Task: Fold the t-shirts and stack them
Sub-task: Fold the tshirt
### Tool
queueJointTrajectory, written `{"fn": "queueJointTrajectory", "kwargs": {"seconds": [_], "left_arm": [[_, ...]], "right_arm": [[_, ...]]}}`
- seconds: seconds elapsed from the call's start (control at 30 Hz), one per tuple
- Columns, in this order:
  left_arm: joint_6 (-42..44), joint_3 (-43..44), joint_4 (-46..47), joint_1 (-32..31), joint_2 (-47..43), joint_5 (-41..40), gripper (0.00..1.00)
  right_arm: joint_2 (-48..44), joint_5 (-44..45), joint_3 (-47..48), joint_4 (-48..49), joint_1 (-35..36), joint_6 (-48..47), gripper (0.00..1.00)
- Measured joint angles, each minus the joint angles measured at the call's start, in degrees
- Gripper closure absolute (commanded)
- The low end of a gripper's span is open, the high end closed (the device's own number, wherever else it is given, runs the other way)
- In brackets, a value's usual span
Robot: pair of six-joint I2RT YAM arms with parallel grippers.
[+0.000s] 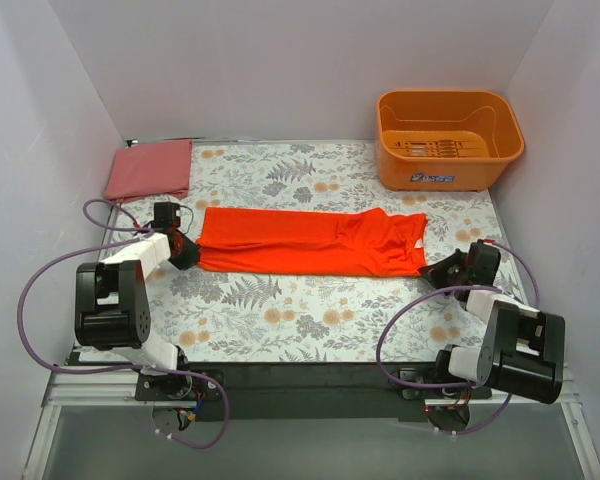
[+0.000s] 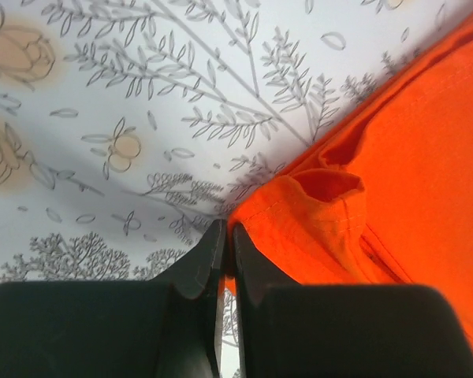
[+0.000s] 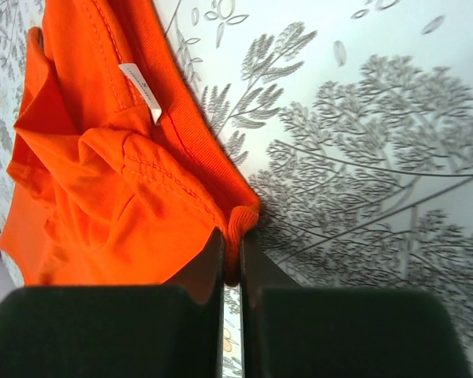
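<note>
Grippers first: the left gripper (image 2: pixel 223 236) has its jaws pressed together on a corner of the orange shirt (image 1: pixel 310 242) at the hem end, and a sliver of orange shows between them. The right gripper (image 3: pixel 231 240) is pinched shut the same way on the ribbed edge at the neck end, not far from the white label (image 3: pixel 139 90). So it's one arm per end, and both have cloth.

The shirt lies flat on the flower-print table (image 1: pixel 310 320), folded lengthwise into a long strip running left to right between the two arms. A second, pinkish shirt (image 1: pixel 150 168) sits as a folded rectangle in the far left corner, well apart from it. There's an orange tub (image 1: pixel 448 140) at the far right.

Handling-wise, I'd say it's light, floppy cotton with no stiffness at all. It would probably sag in the middle if lifted by the ends, and the layers could slide apart. Hem and neck rib look like sensible places to hold, since the cloth is thicker there.

What I can't make out is how many layers each pinch has actually caught, because the jaws hide that. The sleeves are folded in, and there's some bunching near the neck that's hard to read. From overhead, the arms leave both gripper tips in view.
</note>
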Motion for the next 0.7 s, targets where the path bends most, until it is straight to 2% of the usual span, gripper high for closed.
{"fn": "queueJointTrajectory", "kwargs": {"seconds": [0.2,0.4,0.43,0.47,0.5,0.57,0.6,0.7], "left_arm": [[0.0,-1.3,-5.7,0.8,-3.0,-0.2,1.00],[-0.8,-6.6,-9.6,1.5,-9.2,1.7,1.00],[-1.0,-7.5,-9.6,1.6,-10.2,2.2,0.99],[-1.2,-8.3,-9.7,1.7,-11.2,2.7,0.89],[-1.5,-9.6,-10.0,1.9,-12.7,3.4,0.89],[-1.7,-10.5,-10.1,2.0,-13.7,4.0,0.81],[-1.6,-10.7,-10.3,2.1,-14.2,4.3,0.70],[-1.3,-10.7,-11.3,2.1,-15.4,4.6,0.51]], "right_arm": [[-3.9,-0.1,0.0,-5.7,-5.1,-4.9,0.99],[-5.8,0.2,1.0,-11.8,-6.5,-9.5,0.98],[-6.0,0.2,1.2,-12.5,-6.6,-10.1,0.95],[-6.1,0.2,1.3,-13.0,-6.6,-10.6,0.88],[-6.6,0.2,1.4,-13.7,-6.8,-11.5,0.85],[-6.7,-0.1,1.6,-14.6,-6.9,-12.6,0.80],[-6.7,-0.4,1.8,-15.1,-6.9,-13.3,0.71],[-7.0,-1.6,3.1,-17.0,-7.0,-15.4,0.51]]}}
